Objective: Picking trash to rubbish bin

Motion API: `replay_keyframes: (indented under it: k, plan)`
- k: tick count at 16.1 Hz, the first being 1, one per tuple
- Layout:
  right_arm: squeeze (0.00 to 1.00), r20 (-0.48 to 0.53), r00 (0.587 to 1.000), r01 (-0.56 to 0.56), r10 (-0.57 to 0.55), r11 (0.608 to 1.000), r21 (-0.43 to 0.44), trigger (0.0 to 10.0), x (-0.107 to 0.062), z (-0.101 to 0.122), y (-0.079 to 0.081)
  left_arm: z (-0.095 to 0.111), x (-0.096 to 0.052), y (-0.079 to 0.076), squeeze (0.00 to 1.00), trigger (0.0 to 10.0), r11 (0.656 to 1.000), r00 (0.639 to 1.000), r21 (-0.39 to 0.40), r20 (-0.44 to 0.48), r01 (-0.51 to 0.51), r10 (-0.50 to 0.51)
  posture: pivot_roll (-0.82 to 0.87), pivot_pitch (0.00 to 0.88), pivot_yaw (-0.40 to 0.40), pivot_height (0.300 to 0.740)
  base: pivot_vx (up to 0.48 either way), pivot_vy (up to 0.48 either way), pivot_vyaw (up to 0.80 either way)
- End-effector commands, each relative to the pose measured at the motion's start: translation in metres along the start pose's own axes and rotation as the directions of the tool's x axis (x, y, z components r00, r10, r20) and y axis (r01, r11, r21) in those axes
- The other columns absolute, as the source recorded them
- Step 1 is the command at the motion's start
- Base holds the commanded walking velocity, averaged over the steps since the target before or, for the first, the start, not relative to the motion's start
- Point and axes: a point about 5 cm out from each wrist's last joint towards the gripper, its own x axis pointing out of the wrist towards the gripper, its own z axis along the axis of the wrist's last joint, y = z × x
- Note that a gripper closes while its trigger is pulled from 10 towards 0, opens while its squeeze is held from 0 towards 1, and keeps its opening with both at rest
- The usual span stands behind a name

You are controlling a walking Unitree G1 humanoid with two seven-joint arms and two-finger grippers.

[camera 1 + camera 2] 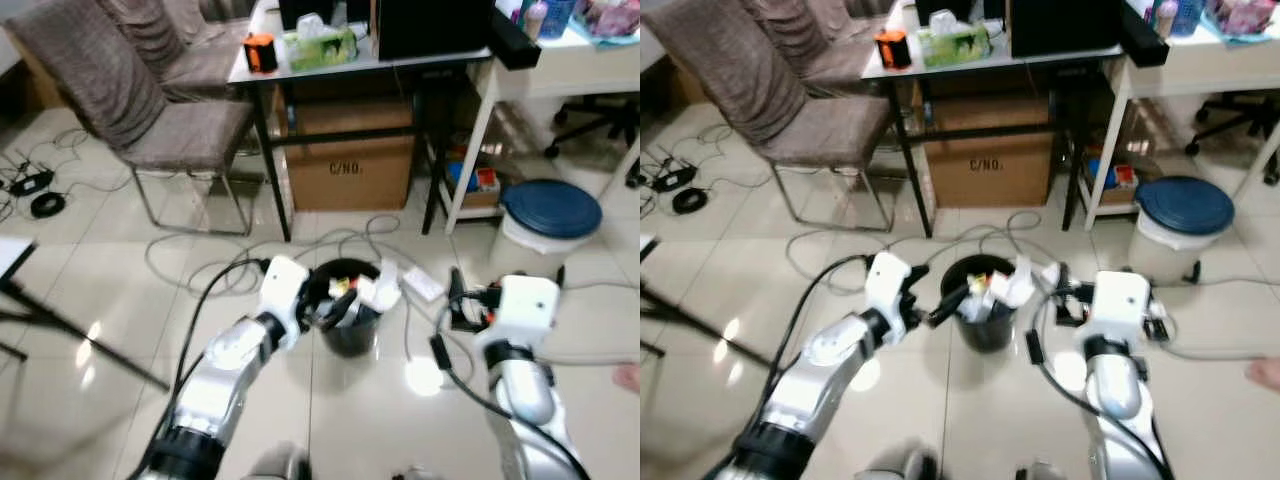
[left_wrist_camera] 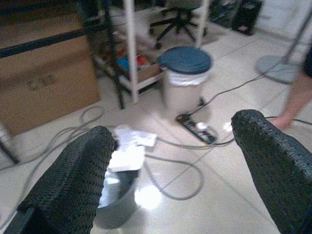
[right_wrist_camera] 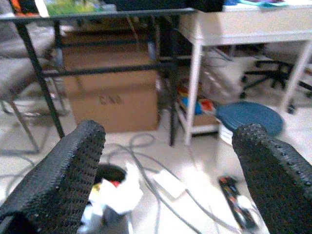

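A small black rubbish bin [image 1: 350, 330] stands on the tiled floor between my arms, with crumpled white paper trash [image 1: 378, 288] and colourful scraps sticking out of its top. My left gripper [image 1: 335, 308] hangs open over the bin's near-left rim, nothing between its fingers. The bin [image 2: 117, 192] and its white paper [image 2: 127, 156] lie below the left fingers [image 2: 73, 178] in the left wrist view. My right gripper [image 1: 458, 292] is open to the right of the bin, empty. The right wrist view has the bin [image 3: 109, 204] low beside one of its fingers [image 3: 58, 180].
A white bin with a blue lid [image 1: 548, 215] stands at the right, beside a white desk [image 1: 560, 70]. A black table [image 1: 360, 60] over a cardboard box [image 1: 350, 165] is behind the black bin. Cables and a power strip [image 1: 424, 284] cross the floor. Chairs [image 1: 150, 110] stand left. A person's foot [image 1: 628, 376] is far right.
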Motion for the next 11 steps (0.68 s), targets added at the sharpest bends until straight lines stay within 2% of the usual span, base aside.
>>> replay_keyframes:
  k: [1,11]
  plan:
    - [0.79,0.004,1.000,-0.005,0.005,1.000,0.005,10.0,-0.0006,0.0006,0.0017,-0.0007,-0.0026,0.0030,0.00,10.0,1.000,1.000,0.016,-0.008,-0.011,0.011,-0.15,0.112,0.105,0.740,-0.345,0.000,0.00]
    - [0.79,-0.002,1.000,-0.021,0.021,1.000,-0.003,10.0,-0.0012,-0.0015,0.0029,-0.0032,-0.0034,0.0031,0.00,10.0,1.000,1.000,0.017,-0.014,-0.016,0.016,-0.15,0.111,0.100,0.740,-0.313,0.000,0.00]
